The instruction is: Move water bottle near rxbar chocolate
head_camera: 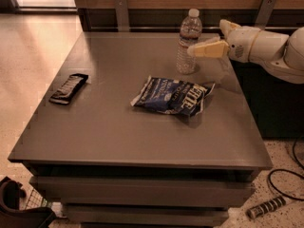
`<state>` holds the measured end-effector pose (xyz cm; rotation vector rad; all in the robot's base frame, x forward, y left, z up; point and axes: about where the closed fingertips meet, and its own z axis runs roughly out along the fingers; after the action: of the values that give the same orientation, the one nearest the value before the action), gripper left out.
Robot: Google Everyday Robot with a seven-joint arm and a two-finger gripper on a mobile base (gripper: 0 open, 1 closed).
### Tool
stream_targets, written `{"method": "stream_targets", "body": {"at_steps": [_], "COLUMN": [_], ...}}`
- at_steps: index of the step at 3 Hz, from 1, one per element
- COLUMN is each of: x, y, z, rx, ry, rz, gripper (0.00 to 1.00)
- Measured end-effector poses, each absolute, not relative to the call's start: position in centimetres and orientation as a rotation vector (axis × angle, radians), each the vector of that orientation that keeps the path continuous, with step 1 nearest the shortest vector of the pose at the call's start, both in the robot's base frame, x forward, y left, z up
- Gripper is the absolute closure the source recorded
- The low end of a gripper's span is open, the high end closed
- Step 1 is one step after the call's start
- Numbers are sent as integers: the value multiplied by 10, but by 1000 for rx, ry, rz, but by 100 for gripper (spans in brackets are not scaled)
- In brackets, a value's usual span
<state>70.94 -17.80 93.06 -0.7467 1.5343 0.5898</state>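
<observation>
The water bottle (188, 41), clear and ribbed with a white cap, stands upright near the far right edge of the grey table (118, 127). The rxbar chocolate (69, 88), a flat black bar, lies near the table's left edge, far from the bottle. My gripper (205, 37) reaches in from the right at the height of the bottle's upper body. It is open and empty. One pale finger (208, 49) has its tip right beside the bottle; I cannot tell whether it touches.
A crinkled blue-and-white snack bag (172, 95) lies in the middle right of the table, just in front of the bottle. A wooden wall with metal brackets runs behind the table. Cables lie on the floor at the lower right.
</observation>
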Motion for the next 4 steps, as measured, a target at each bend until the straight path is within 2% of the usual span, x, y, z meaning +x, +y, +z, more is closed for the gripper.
{"method": "stream_targets", "body": {"at_steps": [1, 3, 4], "x": [721, 738, 738], "y": [-161, -122, -119], "z": [919, 909, 909], "rx": [-742, -793, -796], "ry": [1548, 1544, 1542], "rz": [647, 723, 727], "gripper": [0, 45, 69]}}
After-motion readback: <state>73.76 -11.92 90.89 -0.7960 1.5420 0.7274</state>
